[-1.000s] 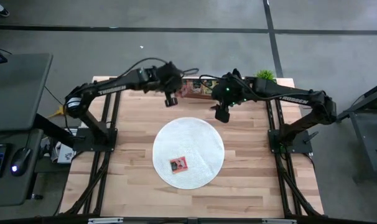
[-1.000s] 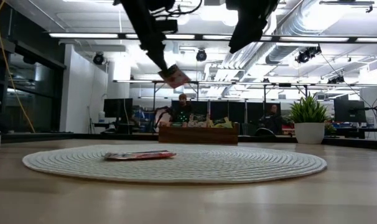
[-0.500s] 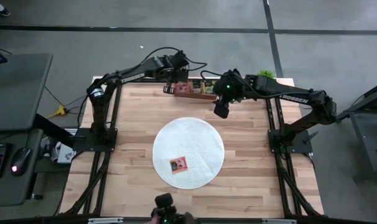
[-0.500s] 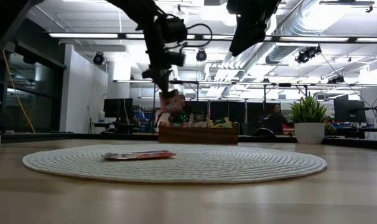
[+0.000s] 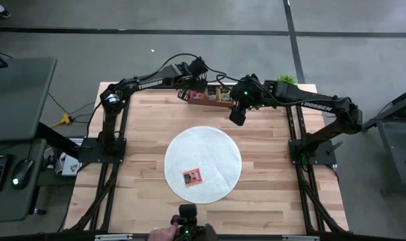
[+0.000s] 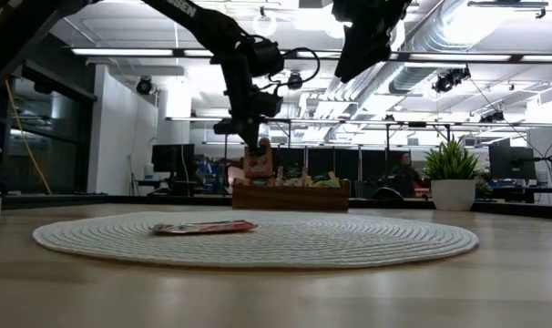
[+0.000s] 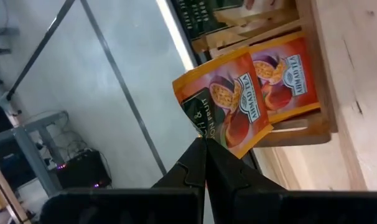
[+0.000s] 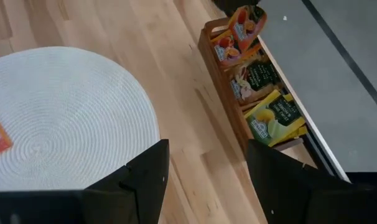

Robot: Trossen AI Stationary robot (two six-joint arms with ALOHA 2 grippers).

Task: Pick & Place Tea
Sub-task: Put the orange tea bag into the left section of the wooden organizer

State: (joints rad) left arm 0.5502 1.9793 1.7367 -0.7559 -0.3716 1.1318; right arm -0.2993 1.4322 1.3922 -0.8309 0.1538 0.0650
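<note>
Since a second ago the left gripper (image 5: 187, 94) has swung from beside the round white mat (image 5: 203, 164) out to the wooden tray (image 5: 210, 98) at the table's far edge, still clamped on an orange tea packet (image 7: 229, 102) printed "AHMAD TEA". The packet hangs over the tray's end compartment, apparently just above a matching orange packet (image 7: 282, 79). The right gripper (image 5: 237, 118) hovers near the tray, fingers half open, holding nothing. One red packet (image 5: 192, 177) lies flat on the mat. The arm reads "TROSSEN".

Two black arms (image 5: 143, 84) w/ white lettering, looped black cables, green LED.
</note>
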